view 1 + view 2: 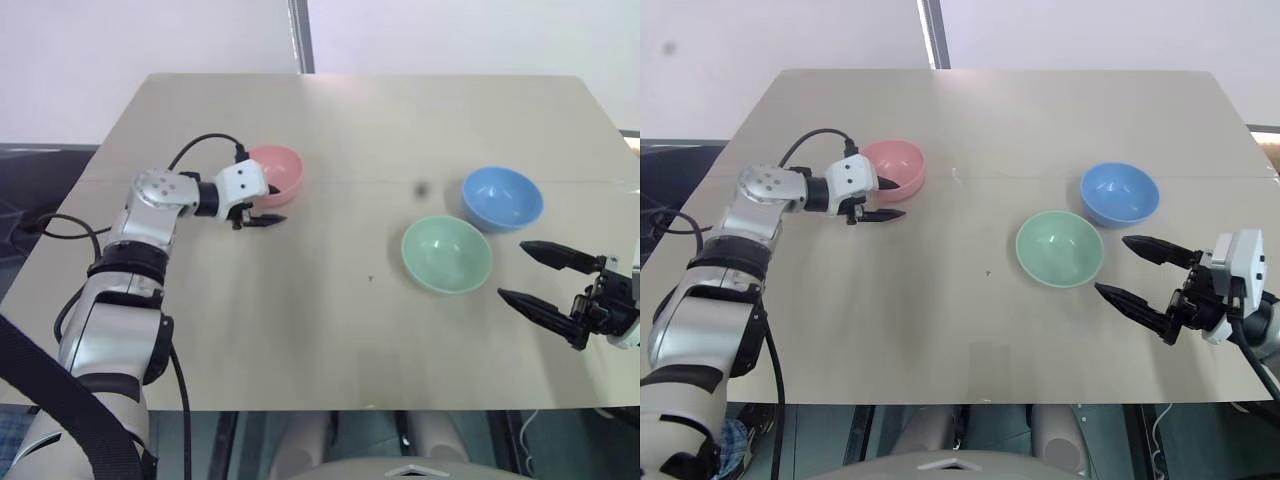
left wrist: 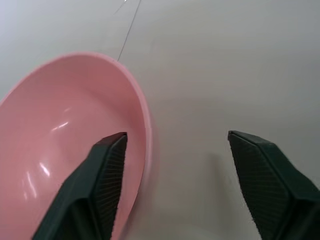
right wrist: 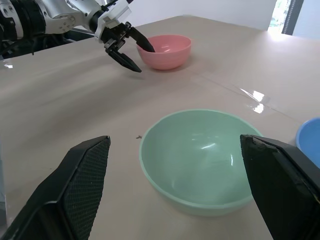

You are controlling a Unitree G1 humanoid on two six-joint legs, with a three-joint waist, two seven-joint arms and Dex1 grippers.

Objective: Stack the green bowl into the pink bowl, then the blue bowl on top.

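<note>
Beige tabletop [image 1: 330, 330], three bowls on it, all upright and empty.

Far left: left gripper [image 1: 262, 208] sits at the pink bowl [image 1: 283, 170], on the side nearest the robot. Its fingers are apart and straddle the rim: in the left wrist view one finger [image 2: 102, 180] is inside the bowl [image 2: 65, 150], the other [image 2: 270, 180] is outside over bare table. Gap between the fingers is clearly wider than the bowl wall; the inner pad looks close to the wall, but can't tell whether it touches. So not pinching, jaws part-spread around the rim. The right wrist view agrees: one black finger dips into the pink bowl [image 3: 167, 50], the other hangs just outside it, left gripper [image 3: 131, 50] angled downward.

Pink bowl is in the left half of the table, toward the far side, well apart from the other two.

Centre-right: green bowl [image 1: 446, 254], nearer the robot than the blue one. Blue bowl [image 1: 503, 197] is just behind it and slightly further right; the rims are near each other but with a visible gap, not touching.

Far right: right gripper [image 1: 541, 275] spread wide, holding nothing, hovering beside the green bowl on its right, pointing toward it. In the right wrist view both fingers [image 3: 82, 185] frame the green bowl [image 3: 200, 160], with a sliver of blue bowl [image 3: 310, 142] at the edge.

No stacking done yet.
</note>
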